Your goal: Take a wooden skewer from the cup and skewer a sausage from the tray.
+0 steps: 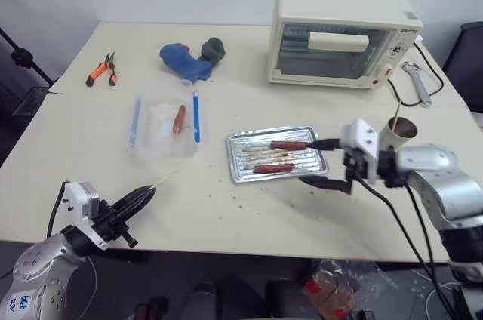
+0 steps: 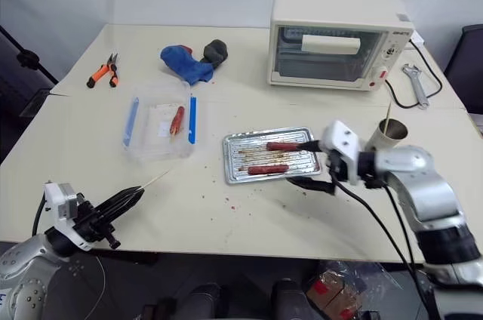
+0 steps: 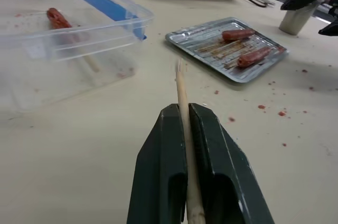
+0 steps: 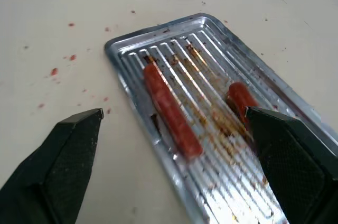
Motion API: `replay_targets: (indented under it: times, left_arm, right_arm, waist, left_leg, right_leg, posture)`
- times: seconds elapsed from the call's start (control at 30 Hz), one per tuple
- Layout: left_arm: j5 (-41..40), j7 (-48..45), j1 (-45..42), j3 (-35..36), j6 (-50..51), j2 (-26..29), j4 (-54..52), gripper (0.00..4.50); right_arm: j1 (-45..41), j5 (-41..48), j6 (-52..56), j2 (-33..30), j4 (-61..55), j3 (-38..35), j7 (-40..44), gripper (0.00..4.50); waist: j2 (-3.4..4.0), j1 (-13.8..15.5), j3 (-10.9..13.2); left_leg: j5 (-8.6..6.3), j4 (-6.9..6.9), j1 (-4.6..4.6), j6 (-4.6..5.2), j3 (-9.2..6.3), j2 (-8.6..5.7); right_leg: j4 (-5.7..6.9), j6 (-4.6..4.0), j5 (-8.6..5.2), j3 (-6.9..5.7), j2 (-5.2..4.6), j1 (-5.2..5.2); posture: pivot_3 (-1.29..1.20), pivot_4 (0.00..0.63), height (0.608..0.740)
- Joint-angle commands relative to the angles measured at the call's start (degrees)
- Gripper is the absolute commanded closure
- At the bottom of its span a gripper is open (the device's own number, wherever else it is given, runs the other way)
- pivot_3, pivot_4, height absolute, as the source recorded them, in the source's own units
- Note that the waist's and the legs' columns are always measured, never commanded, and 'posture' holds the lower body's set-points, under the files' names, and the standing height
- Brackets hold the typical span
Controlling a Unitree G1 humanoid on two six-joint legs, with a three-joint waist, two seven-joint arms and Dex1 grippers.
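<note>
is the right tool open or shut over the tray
Open: the right tool has its two black fingers spread wide above the tray, nothing between them.

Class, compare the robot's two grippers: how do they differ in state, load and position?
The left gripper is shut; the right gripper stands wide open. The left gripper clamps the wooden skewer; the right gripper holds nothing. The left gripper sits near the table's front edge, away from the tray; the right gripper is by the tray's end. Both have two black fingers.
</note>
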Motion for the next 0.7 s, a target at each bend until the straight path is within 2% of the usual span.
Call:
replay_targets:
  times: [0.03,0.17,0.4,0.5,0.67,0.7]
  left_arm:
    - [0.8,0.8,-1.6,-0.6,-1.5,0.0,-0.5,4.5]
    - [1.2,1.4,-2.2,-2.3,-1.6,-0.6,-1.3,4.5]
    - [1.7,2.5,-1.5,-4.9,-1.7,-2.0,-3.4,4.5]
    - [1.8,3.1,-1.5,-5.5,-1.6,-2.4,-4.1,4.5]
    - [1.6,3.5,-1.4,-5.9,-1.3,-2.5,-4.6,4.5]
    - [1.6,3.5,-1.4,-6.0,-1.3,-2.5,-4.7,4.5]
  right_arm:
    - [-4.9,-3.3,4.5,2.9,1.5,4.0,-2.4,0.02]
    - [-9.2,-4.8,9.1,5.9,3.3,8.1,-1.9,0.02]
    - [-11.2,-9.6,7.2,9.8,8.5,12.8,-2.0,0.02]
    - [-11.8,-10.4,6.4,11.3,10.3,12.8,-2.3,0.64]
    - [-12.7,-10.1,6.7,13.5,12.2,12.2,-1.9,2.3]
    - [-12.8,-9.8,7.1,13.6,12.1,12.0,-1.6,2.3]
  waist:
    - [0.0,0.0,0.0]
    - [0.0,-0.3,0.0]
    - [-0.02,-0.5,0.0]
    - [-0.02,-0.5,0.0]
    - [-0.02,-0.6,0.0]
    - [-0.02,-0.5,0.0]
  left_leg:
    - [-0.01,0.0,-0.01,0.0,0.0,0.0]
    - [-0.06,0.0,-0.05,0.05,0.03,-0.05]
    - [-0.1,0.01,-0.06,0.07,0.06,-0.07]
    - [-0.05,0.04,-0.06,0.02,0.06,-0.05]
    - [0.01,0.05,-0.02,-0.03,0.06,-0.04]
    - [0.01,0.06,-0.02,-0.03,0.05,-0.03]
  right_leg:
    - [-0.01,0.0,0.0,0.0,0.0,0.0]
    - [-0.01,0.0,0.0,0.0,-0.04,-0.04]
    - [0.01,0.0,0.0,-0.03,-0.03,-0.05]
    - [0.08,0.01,0.0,-0.02,-0.01,-0.06]
    - [0.16,0.01,0.0,-0.02,0.01,-0.06]
    - [0.19,0.0,0.0,-0.02,0.02,-0.07]
  posture:
    - [0.0,0.15,0.74]
    - [0.0,0.15,0.74]
    - [0.0,0.15,0.74]
    - [0.0,0.15,0.74]
    - [0.0,0.15,0.74]
    - [0.0,0.15,0.74]
